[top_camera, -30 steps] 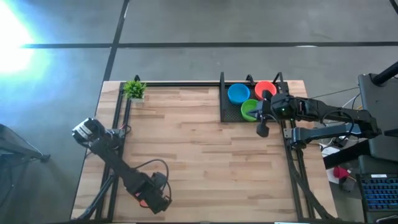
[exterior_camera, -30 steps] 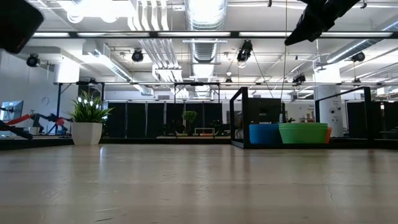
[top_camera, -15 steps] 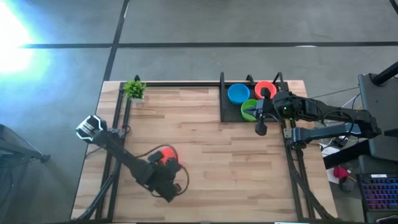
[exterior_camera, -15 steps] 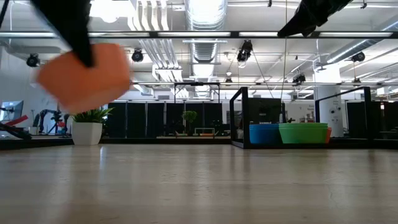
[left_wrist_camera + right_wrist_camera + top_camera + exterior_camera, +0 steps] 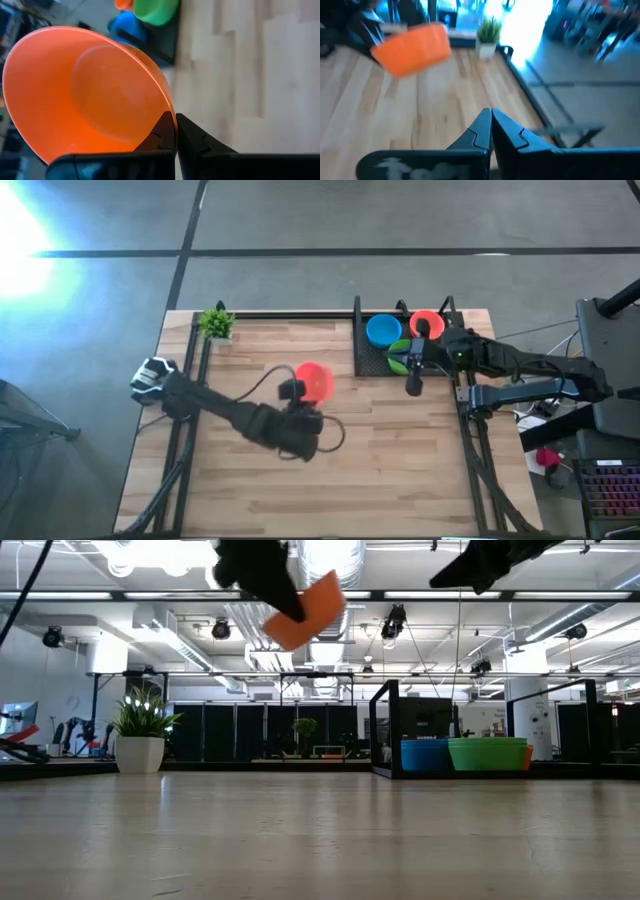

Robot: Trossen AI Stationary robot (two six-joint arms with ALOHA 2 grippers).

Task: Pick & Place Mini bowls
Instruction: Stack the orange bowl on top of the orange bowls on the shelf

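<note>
While airborne, orange bowl sits pinched in left tool — rim-gripped.

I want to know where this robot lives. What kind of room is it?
Probably a big robotics lab or workshop: open ceiling ducts, black-framed stations behind, and another robot arm far off.

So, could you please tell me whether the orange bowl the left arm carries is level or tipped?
Tipped. The orange bowl hangs slanted from the left gripper, clamped by its rim, above the table.
</note>
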